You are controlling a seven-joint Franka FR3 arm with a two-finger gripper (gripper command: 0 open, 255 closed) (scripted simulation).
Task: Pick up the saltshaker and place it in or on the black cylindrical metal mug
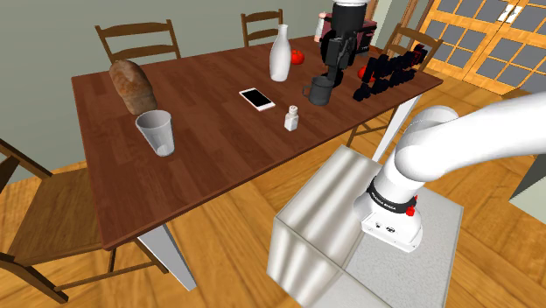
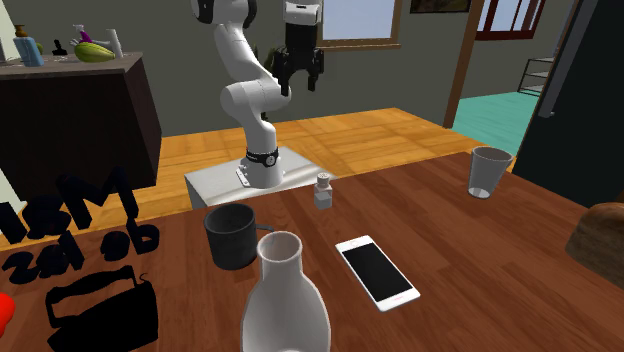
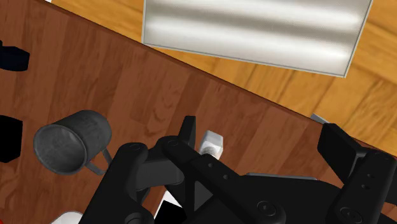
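Brown wood table [image 1: 219, 149] lies well below the gripper [image 2: 301, 85], whose fingers [image 3: 340, 149] stand spread apart, holding nothing. Under it and off to one side stands the dark metal mug [image 3: 70, 140]. The small white saltshaker [image 3: 212, 143] stands upright on the table almost beneath one fingertip, apart from the mug.

I count one of each on the one table [image 1: 219, 153]: saltshaker [image 1: 291, 117], dark grey mug [image 1: 320, 90], white phone [image 1: 257, 99], pale tumbler [image 1: 157, 133], white bottle [image 1: 280, 54], brown loaf [image 1: 131, 87], small red round item [image 1: 298, 58]. Wooden chairs [image 1: 137, 39]: I get four in the shoulder view. The black shapes [image 1: 389, 72] are too jumbled for me to count.
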